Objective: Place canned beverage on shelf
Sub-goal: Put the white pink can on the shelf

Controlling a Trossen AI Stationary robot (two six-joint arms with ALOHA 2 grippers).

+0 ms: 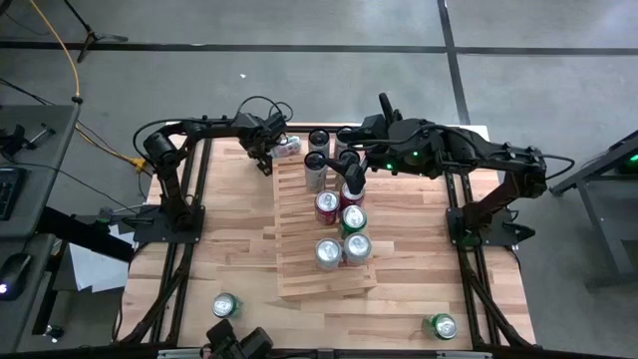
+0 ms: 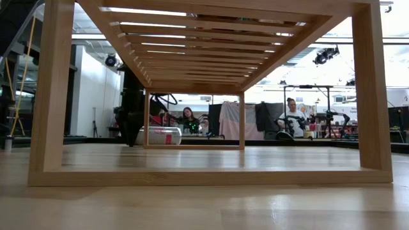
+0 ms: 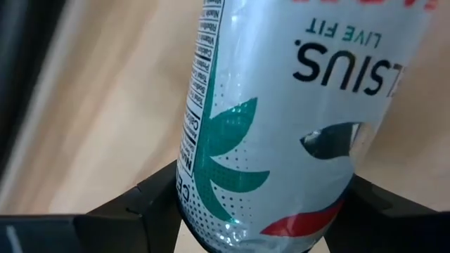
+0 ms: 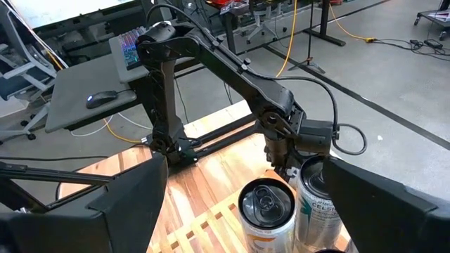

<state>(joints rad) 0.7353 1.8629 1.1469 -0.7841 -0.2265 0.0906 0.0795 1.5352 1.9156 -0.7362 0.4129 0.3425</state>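
A white can with green leaf print (image 3: 281,126) lies on its side on the wood tabletop by the shelf's far left corner (image 1: 287,147), and also shows in the low view (image 2: 158,135). My left gripper (image 1: 267,152) is shut on it. The pale slatted shelf (image 1: 299,269) carries several upright cans (image 1: 341,249). My right gripper (image 1: 351,176) is open above the cans at the shelf's far end, which show in the right wrist view (image 4: 267,209), and touches nothing. My left gripper has one end of the white can (image 3: 211,211) pinched between its two fingers (image 3: 151,204), one on each curved side. The fingers point almost straight down onto the can. The can lies on its side on the tabletop.
Two green cans stand on the tabletop off the shelf, one near left (image 1: 225,305) and one near right (image 1: 440,325). Black metal frames (image 1: 184,214) flank the table. People sit in the room beyond (image 2: 294,118).
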